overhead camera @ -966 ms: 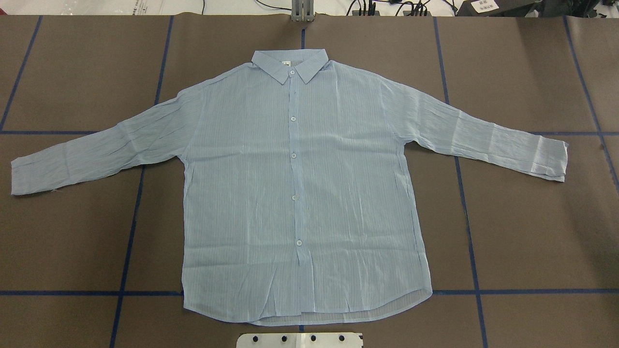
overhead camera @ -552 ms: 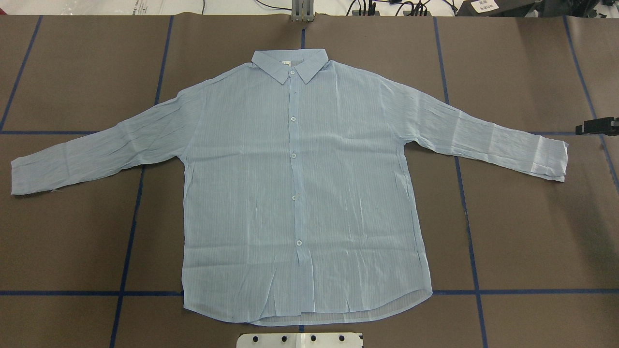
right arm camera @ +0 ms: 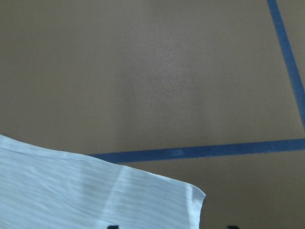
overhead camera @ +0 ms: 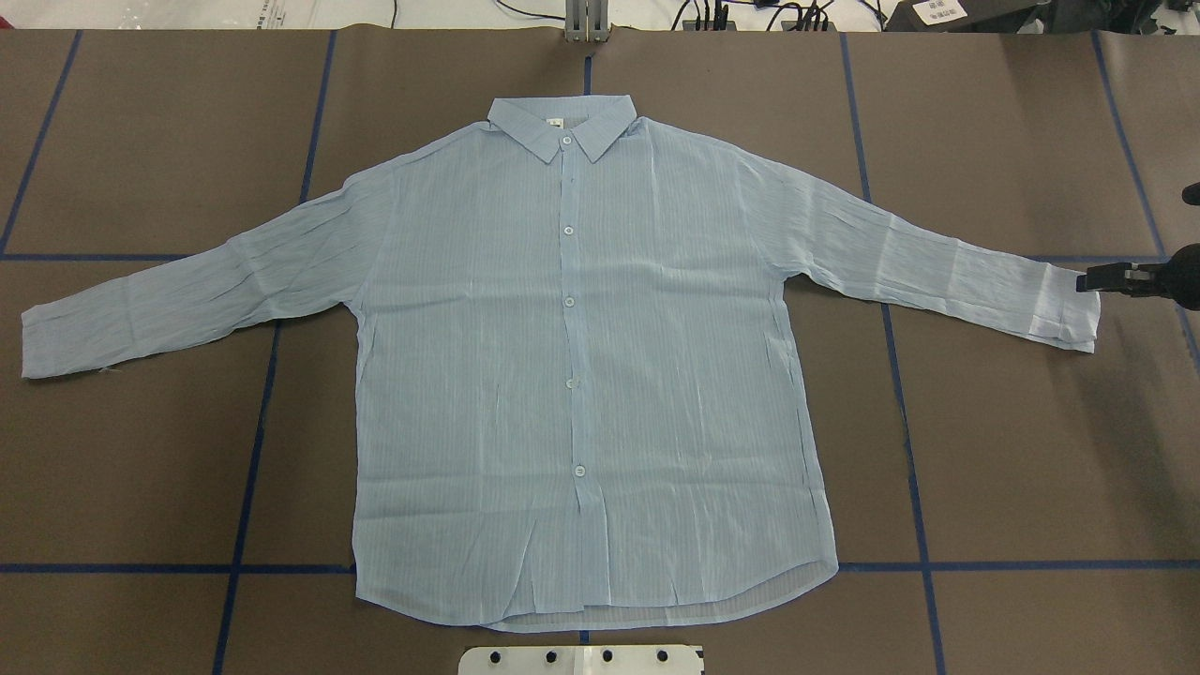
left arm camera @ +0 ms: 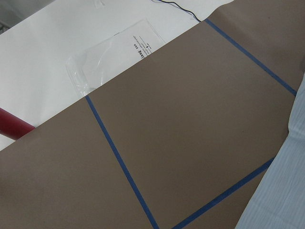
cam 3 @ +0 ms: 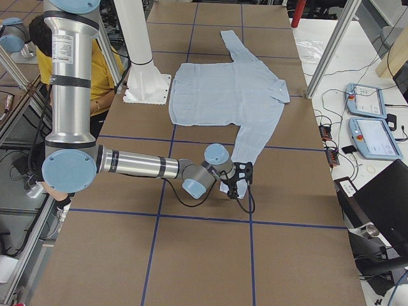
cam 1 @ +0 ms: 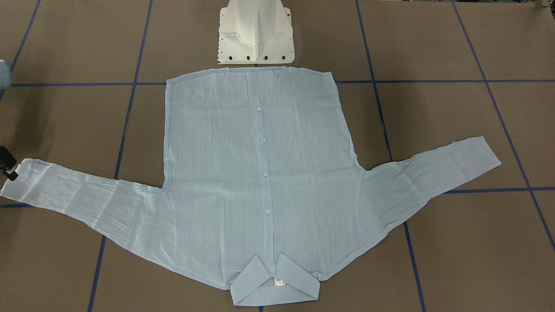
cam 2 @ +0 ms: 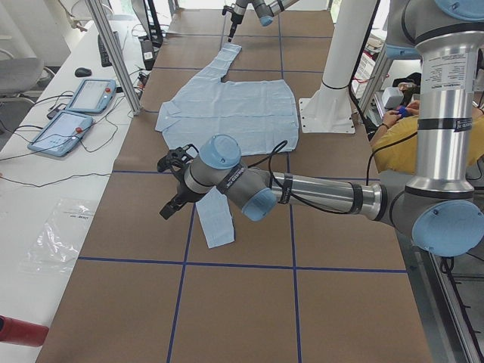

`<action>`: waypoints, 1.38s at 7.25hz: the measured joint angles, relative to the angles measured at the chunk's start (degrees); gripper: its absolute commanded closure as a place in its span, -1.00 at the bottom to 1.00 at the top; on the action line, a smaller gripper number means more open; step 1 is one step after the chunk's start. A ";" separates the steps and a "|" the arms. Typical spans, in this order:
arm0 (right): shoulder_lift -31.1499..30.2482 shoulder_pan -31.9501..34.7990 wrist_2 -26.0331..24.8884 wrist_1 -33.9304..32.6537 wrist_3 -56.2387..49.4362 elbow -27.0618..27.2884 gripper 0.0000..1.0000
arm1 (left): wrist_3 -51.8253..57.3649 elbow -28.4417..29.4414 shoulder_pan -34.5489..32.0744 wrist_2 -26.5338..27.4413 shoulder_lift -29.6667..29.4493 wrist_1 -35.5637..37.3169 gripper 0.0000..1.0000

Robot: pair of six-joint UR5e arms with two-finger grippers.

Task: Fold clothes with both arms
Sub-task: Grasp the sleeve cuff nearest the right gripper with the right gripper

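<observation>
The pale-blue striped shirt (overhead camera: pixel 572 375) lies flat and buttoned on the brown table, collar far from the robot's base and both sleeves spread out. It also shows in the front view (cam 1: pixel 260 173). My right gripper (overhead camera: pixel 1086 280) hovers at the right sleeve's cuff (overhead camera: pixel 1069 309), low over the table, and shows at the front view's left edge (cam 1: pixel 8 170). In the right wrist view its fingertips (right arm camera: pixel 112 226) stand wide apart over the cuff (right arm camera: pixel 119 200), so it is open and empty. My left gripper (cam 2: pixel 172 198) shows only in the exterior left view, above the left cuff (cam 2: pixel 215 223); it is empty, but I cannot tell whether it is open or closed.
The white pedestal base (cam 1: pixel 256 34) stands at the shirt's hem. Blue tape lines (overhead camera: pixel 253 450) cross the brown table cover. Beyond the table's far edge lie teach pendants (cam 2: pixel 72 113), a clear plastic bag (left arm camera: pixel 114 52) and a red object (left arm camera: pixel 12 126). A person in yellow (cam 3: pixel 44 57) sits behind the robot.
My right gripper has come into the overhead view from the right edge and moved left and nearer, up to the right sleeve's cuff. The shirt has not moved.
</observation>
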 measured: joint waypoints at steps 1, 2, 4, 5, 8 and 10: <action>0.21 -0.98 -1.34 0.04 -0.10 -0.51 -0.43 | 0.02 0.00 0.00 -0.02 0.01 0.00 -1.00; 0.31 -1.55 -2.20 0.05 -0.26 -0.95 -0.40 | 0.03 0.03 0.00 -0.03 0.04 0.00 -1.00; 0.35 -2.20 -3.22 0.06 -0.43 -1.82 -0.07 | 0.05 0.07 0.00 -0.03 0.08 0.00 -1.00; 0.36 -2.38 -3.45 0.06 -0.43 -2.01 0.28 | 0.09 0.10 -0.02 -0.06 0.11 0.00 -1.00; 0.39 -2.49 -3.52 0.06 -0.11 -2.07 1.00 | 0.16 0.13 -0.08 -0.72 0.46 0.00 -1.00; 0.43 -2.49 -3.53 0.06 0.17 -1.73 1.00 | 0.35 0.16 -0.09 -2.10 0.92 0.00 -1.00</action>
